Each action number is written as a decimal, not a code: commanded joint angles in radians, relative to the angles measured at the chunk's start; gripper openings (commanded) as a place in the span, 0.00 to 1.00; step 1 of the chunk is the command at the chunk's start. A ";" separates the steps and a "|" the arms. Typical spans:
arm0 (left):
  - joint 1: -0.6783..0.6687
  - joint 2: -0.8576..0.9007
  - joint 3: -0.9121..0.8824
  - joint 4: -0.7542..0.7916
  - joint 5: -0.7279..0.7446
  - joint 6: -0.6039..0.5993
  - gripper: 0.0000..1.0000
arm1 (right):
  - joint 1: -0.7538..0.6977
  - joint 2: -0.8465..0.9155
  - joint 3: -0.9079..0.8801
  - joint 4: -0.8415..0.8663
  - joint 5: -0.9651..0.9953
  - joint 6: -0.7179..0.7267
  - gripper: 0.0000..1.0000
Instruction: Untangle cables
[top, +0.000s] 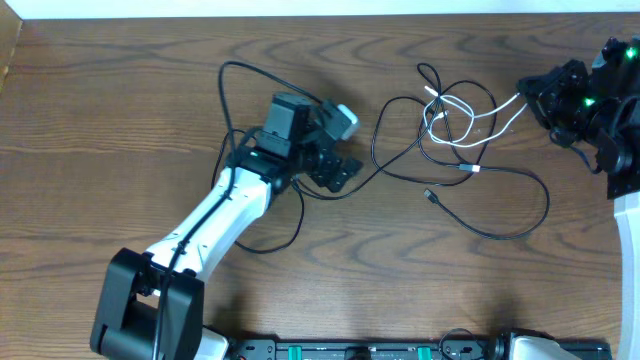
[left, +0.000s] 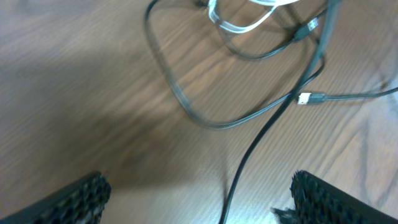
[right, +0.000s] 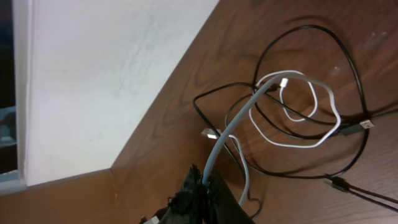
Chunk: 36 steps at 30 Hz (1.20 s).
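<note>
A short white cable (top: 462, 112) lies looped among longer black cables (top: 490, 190) at the table's right-centre. My right gripper (top: 530, 92) is shut on the white cable; the right wrist view shows the cord (right: 233, 127) rising from the tangle into the closed jaws (right: 205, 182). My left gripper (top: 345, 172) is open, low over the table left of the tangle. In the left wrist view a black cable (left: 261, 140) runs between its spread fingers (left: 199, 196), untouched. A black plug end (top: 431, 197) lies free below the tangle.
The wooden table (top: 120, 110) fills the view. A white wall (right: 106, 74) borders its far edge by the right gripper. A thicker black wire (top: 232, 100) loops from the left arm across the table. A black rail (top: 330, 350) runs along the front edge.
</note>
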 joint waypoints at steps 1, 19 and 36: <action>-0.067 0.005 -0.004 0.042 0.014 0.012 0.93 | 0.011 0.017 0.019 -0.007 0.021 -0.022 0.01; -0.241 0.112 -0.004 0.240 -0.100 0.008 0.93 | 0.061 0.029 0.019 -0.010 -0.016 -0.021 0.01; -0.241 0.202 -0.004 0.333 -0.284 -0.002 0.08 | 0.134 0.029 0.019 -0.019 -0.037 -0.029 0.01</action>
